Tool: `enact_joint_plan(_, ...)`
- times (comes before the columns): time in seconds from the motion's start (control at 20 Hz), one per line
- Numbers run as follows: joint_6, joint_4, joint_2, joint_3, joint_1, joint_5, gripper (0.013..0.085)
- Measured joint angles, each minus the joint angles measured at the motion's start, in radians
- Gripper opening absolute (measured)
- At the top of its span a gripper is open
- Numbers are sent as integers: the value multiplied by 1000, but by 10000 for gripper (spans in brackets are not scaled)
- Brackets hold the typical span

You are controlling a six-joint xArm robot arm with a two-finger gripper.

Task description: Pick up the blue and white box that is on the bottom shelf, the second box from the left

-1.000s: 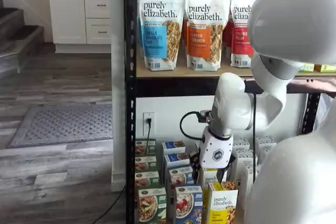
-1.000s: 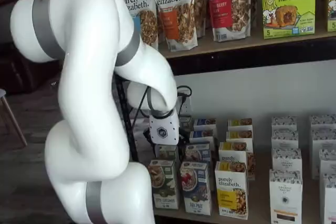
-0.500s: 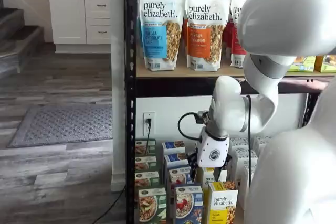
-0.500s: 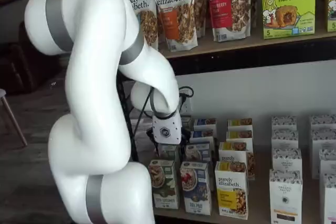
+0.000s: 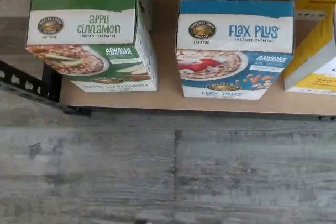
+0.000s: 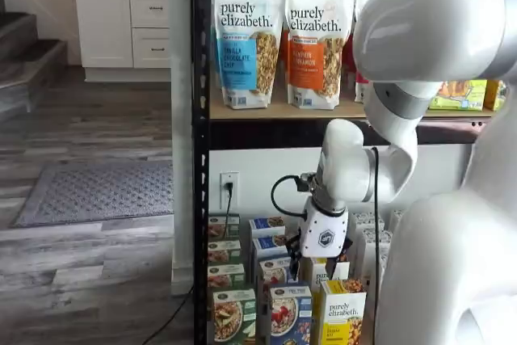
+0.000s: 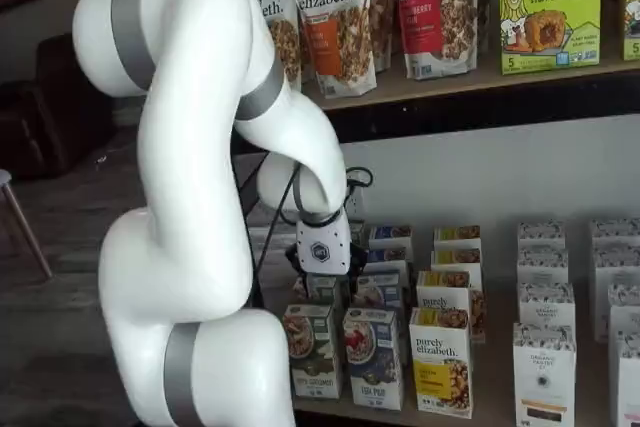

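1. The blue and white box [image 5: 233, 51] stands upright at the near edge of the bottom shelf [image 5: 168, 98], right of the green box [image 5: 89, 45].
2. The gripper [image 7: 322, 282] hangs above and behind it; its fingers are parted wide.
3. Since the earlier frames, the wrist has shifted slightly rightward.

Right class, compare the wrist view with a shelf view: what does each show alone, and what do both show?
Only the wrist view shows the "Flax Plus" lettering on the blue box top and the plank floor straight below.

Only the shelf view shows the arm, the gripper body and the granola bags above.

Both show the blue box, the green box beside it, and the bottom shelf.
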Motion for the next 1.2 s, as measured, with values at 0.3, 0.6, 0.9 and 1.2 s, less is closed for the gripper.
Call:
enact_joint_plan(0.3,-5,-4,58,-22,-8,-22,850)
enact_joint_plan(0.6,-12,-6,113,-23,-11,-76,850)
enact_joint_plan(0.9,-69,49,178,-26,-10,-159,850)
enact_joint_plan(1.2,-106,72,266,-63,-21,-208,850)
